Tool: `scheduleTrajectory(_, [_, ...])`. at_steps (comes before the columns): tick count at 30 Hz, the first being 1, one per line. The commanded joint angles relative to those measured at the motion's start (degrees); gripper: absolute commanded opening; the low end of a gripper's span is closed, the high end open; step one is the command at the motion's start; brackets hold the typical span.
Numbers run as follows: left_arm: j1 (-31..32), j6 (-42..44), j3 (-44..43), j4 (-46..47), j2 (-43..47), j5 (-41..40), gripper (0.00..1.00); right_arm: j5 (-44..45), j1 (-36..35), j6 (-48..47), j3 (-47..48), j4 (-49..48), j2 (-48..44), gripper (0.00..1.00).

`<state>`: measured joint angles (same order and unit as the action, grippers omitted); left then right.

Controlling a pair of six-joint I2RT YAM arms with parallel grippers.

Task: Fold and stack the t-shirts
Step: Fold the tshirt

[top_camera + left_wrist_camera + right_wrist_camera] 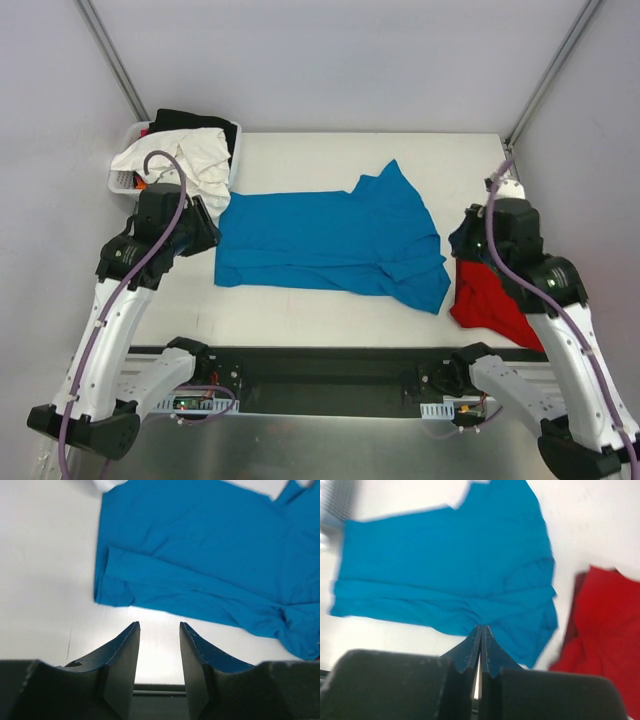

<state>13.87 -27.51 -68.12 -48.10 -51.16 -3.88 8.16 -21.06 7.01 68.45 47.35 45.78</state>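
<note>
White table (300, 310), grey walls, and I see both shirts on it, neither one folded as far as I can judge. The blue shirt (330, 240) lies flat across the middle, its hem toward the left arm and its sleeves and neck toward the right. A narrow strip along its near edge looks turned over, with some bunching near the right sleeve. I can't say if that's a deliberate fold or just a wrinkle. The red shirt (490, 295) sits crumpled at the right edge, partly hidden under the right arm, just beside the blue one's sleeve.

My left claw (159, 625) is spread, with nothing between its jaws. It hangs over bare table just short of the blue shirt's near left corner. My right claw (481, 627) is pressed together and seems to grip nothing. It hangs by the blue shirt's right end.

At the far left a basket (125, 180) holds a white cloth (185, 155) and a black cloth (195, 120), not my job.

By my reckoning nearly everything is left: fold blue, spread and fold red, then stack.
</note>
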Motion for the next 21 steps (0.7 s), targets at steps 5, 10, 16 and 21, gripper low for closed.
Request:
scheduleTrajectory(5, [0.28,1.39,0.00,-11.23,-0.09,-15.70,0.50,34.26,-8.20,-1.73,-2.00,14.96,5.73,0.01])
scheduleTrajectory(10, [0.28,3.42,-2.37,-15.27,-0.70,-27.04,0.55,39.13,-8.21,-3.93,-3.93,18.11,6.34,0.01])
scheduleTrajectory(16, [0.28,1.94,2.54,-16.68,-5.26,-25.40,0.93,22.03,-8.12,-3.40,-9.89,13.42,9.24,0.01])
scheduleTrajectory(21, [0.28,2.45,5.45,-9.76,-11.94,-13.13,0.99,15.40,-7.59,-2.43,-11.40,7.59,17.57,0.29])
